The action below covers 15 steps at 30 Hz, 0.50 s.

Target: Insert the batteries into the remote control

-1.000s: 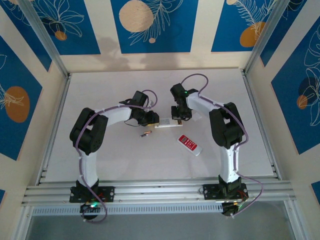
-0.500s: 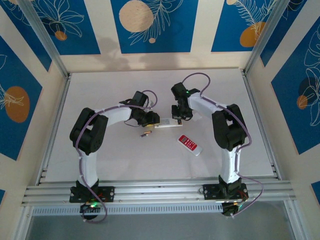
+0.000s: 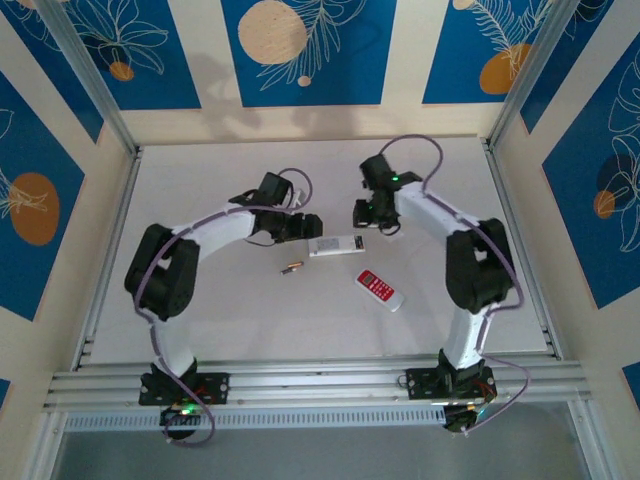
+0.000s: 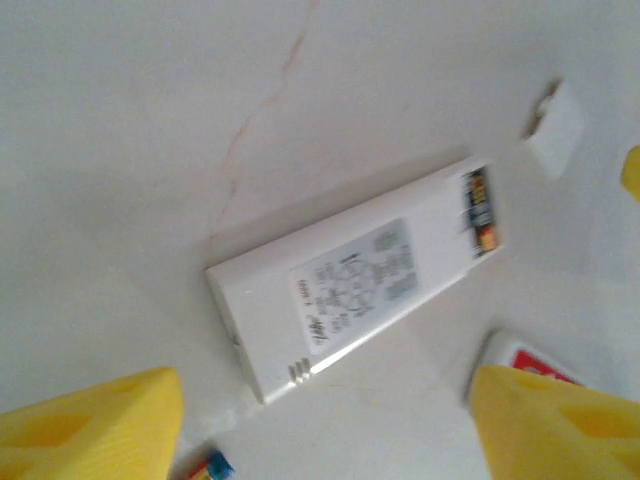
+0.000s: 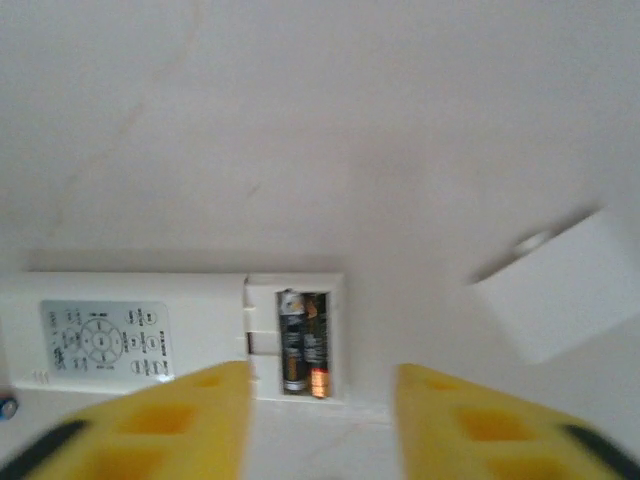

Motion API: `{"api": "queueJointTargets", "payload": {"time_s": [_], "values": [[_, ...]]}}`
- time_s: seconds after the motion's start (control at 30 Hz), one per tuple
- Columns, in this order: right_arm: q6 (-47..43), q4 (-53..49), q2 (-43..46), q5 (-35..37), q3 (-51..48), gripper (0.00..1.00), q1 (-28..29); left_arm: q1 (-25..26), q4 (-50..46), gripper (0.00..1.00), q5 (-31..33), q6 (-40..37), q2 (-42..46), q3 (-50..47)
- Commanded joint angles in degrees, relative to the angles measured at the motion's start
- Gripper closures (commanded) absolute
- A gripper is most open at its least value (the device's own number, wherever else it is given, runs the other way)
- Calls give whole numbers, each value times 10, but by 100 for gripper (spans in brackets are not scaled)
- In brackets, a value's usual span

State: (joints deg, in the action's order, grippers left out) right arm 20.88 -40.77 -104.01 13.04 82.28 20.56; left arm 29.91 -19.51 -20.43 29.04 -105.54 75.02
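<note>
Room lies open on every side of the white remote (image 3: 337, 245), which rests with its printed label facing up near the middle of the table (image 3: 200, 170). It is well apart from the side frames and from the aluminium rail (image 3: 320, 380) along the near edge. Bare table stretches behind it to the back wall.

The left fingers (image 3: 305, 226) hover just beyond the remote's left end, spread wide with nothing between them. The right fingers (image 3: 366, 215) hang near its right end, also parted and holding nothing.

Two batteries (image 5: 303, 343) sit side by side in the open compartment at the remote's right end. Two loose batteries lie on the table just nearer and to the left, apart from the remote. A red-and-white remote (image 3: 381, 289) lies nearer and to the right, also clear of it. A small white battery cover (image 5: 560, 285) lies past the compartment end, not touching the remote.

From the left wrist, one yellow finger covers most of the red-and-white remote, and the bottom edge cuts off the loose batteries. The batteries' markings are too blurred to read.
</note>
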Motion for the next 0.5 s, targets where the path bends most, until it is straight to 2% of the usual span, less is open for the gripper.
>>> {"api": "queueJointTargets", "payload": {"time_s": [0.0,0.07,0.17,0.23,0.27,0.37,0.47], "values": [[-120,0,32,-65,3,39,-66,1,5,15,24,-60,75,-3],[-215,-20,21,-93,14,35,-92,0,24,11,25,-84,108,-25],[-326,-44,-2,-41,27,33,-110,1,53,6,20,-122,152,-58],[-369,-50,-14,-31,29,5,-111,0,71,4,16,-140,172,-77],[-389,-51,-21,-33,29,1,-108,1,79,3,14,-146,179,-85],[-425,-74,-51,-62,47,1,-100,0,82,2,14,-153,185,-94],[-449,-65,-79,-50,43,0,-97,0,73,1,13,-154,182,-95]]}}
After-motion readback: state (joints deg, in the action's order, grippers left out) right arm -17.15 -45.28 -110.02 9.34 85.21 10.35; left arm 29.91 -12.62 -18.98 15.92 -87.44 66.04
